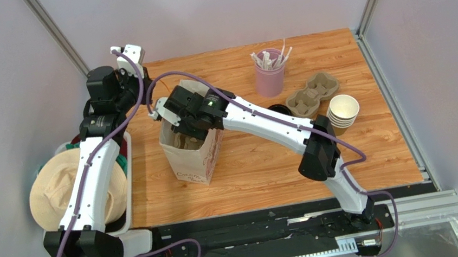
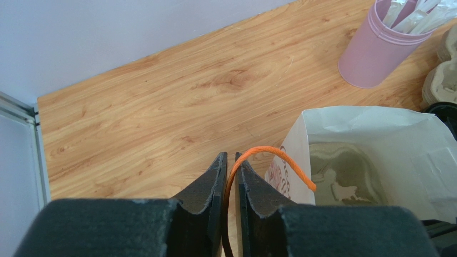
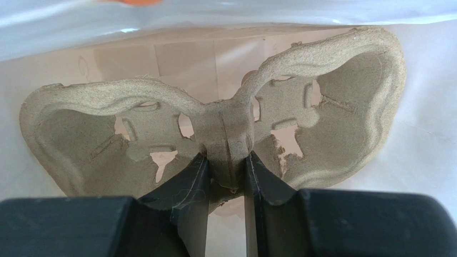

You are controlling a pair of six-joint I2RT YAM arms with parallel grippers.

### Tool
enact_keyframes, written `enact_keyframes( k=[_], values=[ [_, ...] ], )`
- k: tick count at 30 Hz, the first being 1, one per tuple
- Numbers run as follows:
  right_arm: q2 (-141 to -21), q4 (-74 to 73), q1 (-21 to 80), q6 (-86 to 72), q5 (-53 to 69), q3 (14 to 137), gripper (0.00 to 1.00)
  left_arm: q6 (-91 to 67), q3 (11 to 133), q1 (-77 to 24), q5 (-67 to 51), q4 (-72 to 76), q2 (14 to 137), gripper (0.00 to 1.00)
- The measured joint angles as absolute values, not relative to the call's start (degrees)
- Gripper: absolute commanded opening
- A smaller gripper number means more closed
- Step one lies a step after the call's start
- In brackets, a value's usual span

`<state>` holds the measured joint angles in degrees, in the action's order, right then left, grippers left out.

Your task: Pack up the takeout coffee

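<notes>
Inside the paper bag [image 1: 192,167], your right gripper [image 3: 225,168] is clamped on the middle ridge of a pulp cup carrier [image 3: 338,118]. Your left gripper [image 2: 230,163] stands narrow around the bag's orange handle [image 2: 271,152]; I cannot tell if it really pinches it. The takeout coffee [image 1: 276,110] stands on the table [image 1: 254,173] behind the right arm, partly hidden, near the pink cup [image 1: 270,77]. I judge it light, with a soft wall that dents easily. Take it gently around the body under the lid, and keep it upright.
</notes>
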<state>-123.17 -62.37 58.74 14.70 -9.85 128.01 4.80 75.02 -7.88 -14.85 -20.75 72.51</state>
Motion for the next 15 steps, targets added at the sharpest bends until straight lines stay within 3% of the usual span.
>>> enact_keyframes(
  k=[15],
  values=[
    [-124.5, -63.0, 58.2, 14.3, -5.9, 128.0, 0.24, 3.7, 74.4, -7.9, -14.5, -20.6, 72.1, 0.19]
  ],
)
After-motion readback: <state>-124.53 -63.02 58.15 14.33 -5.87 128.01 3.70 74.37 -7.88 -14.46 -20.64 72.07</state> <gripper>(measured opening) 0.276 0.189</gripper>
